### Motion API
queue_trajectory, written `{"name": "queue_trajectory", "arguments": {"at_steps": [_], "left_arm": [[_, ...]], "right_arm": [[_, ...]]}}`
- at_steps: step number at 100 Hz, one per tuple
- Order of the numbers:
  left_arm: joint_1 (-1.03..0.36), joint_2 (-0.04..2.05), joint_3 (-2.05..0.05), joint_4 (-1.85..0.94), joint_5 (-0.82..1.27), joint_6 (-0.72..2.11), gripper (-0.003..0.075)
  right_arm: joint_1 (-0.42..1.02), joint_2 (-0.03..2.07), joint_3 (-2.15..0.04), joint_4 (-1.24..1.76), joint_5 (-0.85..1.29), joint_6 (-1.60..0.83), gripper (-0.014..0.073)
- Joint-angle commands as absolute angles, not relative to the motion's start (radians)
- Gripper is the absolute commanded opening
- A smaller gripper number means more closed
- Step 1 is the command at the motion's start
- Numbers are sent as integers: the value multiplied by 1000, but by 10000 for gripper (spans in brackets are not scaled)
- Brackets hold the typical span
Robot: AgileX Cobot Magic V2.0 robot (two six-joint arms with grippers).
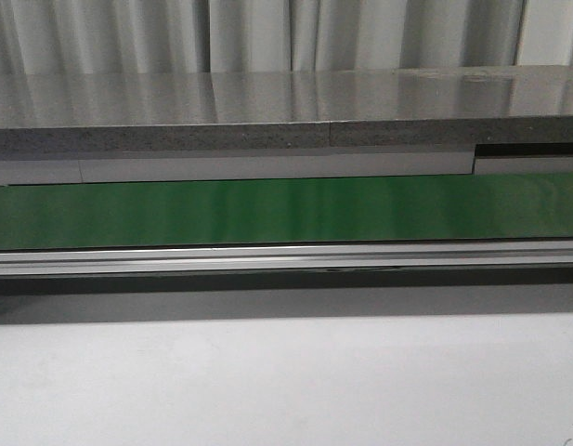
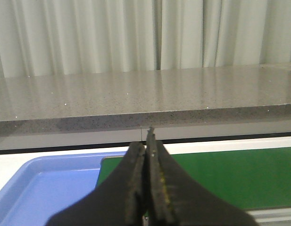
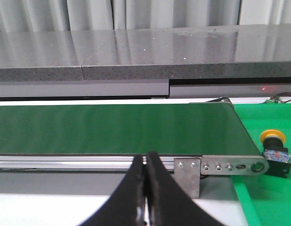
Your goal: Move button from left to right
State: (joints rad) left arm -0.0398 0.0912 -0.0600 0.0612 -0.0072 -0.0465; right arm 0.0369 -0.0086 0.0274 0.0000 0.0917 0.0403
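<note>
The button, a yellow-orange cap on a black body, shows only in the right wrist view. It lies on its side on a green mat just past the right end of the green belt. My right gripper is shut and empty, in front of the belt's rail, left of the button and apart from it. My left gripper is shut and empty over the left end of the belt. The front view shows the belt bare, with no gripper and no button.
A blue tray sits at the belt's left end. A grey stone counter runs behind the belt, with curtains beyond. An aluminium rail and a metal end bracket edge the belt. The white table lies in front.
</note>
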Motion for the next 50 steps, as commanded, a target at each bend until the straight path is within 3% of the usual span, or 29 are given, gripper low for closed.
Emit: {"name": "queue_trajectory", "arguments": {"at_steps": [1, 50], "left_arm": [[-40, 47, -35, 62, -91, -68, -21], [-2, -33, 49, 71, -67, -153, -20]], "right_arm": [[38, -30, 10, 0, 10, 36, -67], [38, -30, 10, 0, 11, 36, -67]]}}
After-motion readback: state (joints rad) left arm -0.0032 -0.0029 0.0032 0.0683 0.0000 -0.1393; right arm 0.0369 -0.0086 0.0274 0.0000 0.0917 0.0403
